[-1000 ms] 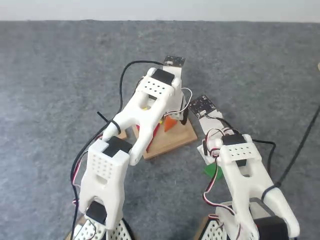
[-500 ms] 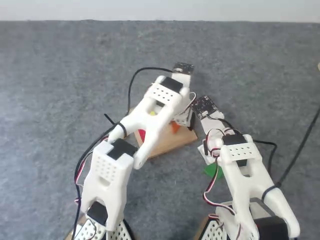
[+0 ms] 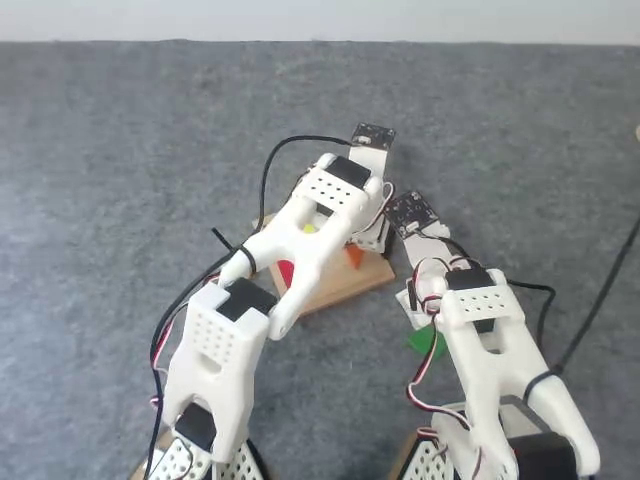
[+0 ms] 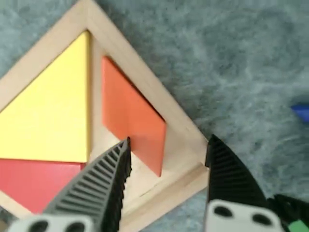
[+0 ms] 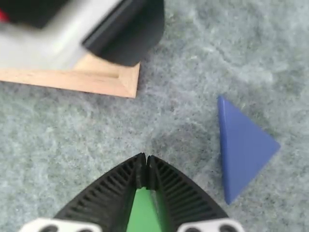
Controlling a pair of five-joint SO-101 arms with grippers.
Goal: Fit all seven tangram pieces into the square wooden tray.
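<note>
Square wooden tray (image 4: 149, 89) holds yellow triangle (image 4: 53, 111), orange piece (image 4: 130, 116) (parallelogram, probably), red piece (image 4: 34, 181), left gripper (image 4: 166, 159) spread wide over tray corner, right gripper (image 5: 146, 176) clamped on green piece (image 5: 140, 210), blue triangle (image 5: 241, 145) loose on grey carpet (image 5: 72, 125) nearby

From above, the left arm (image 3: 300, 240) hid most of the tray (image 3: 345, 285). The left wrist view's edges cut off the red piece (image 4: 34, 181) and blue piece (image 4: 301, 112). The right gripper (image 5: 146, 169) covered most of the green piece (image 5: 141, 210).
</note>
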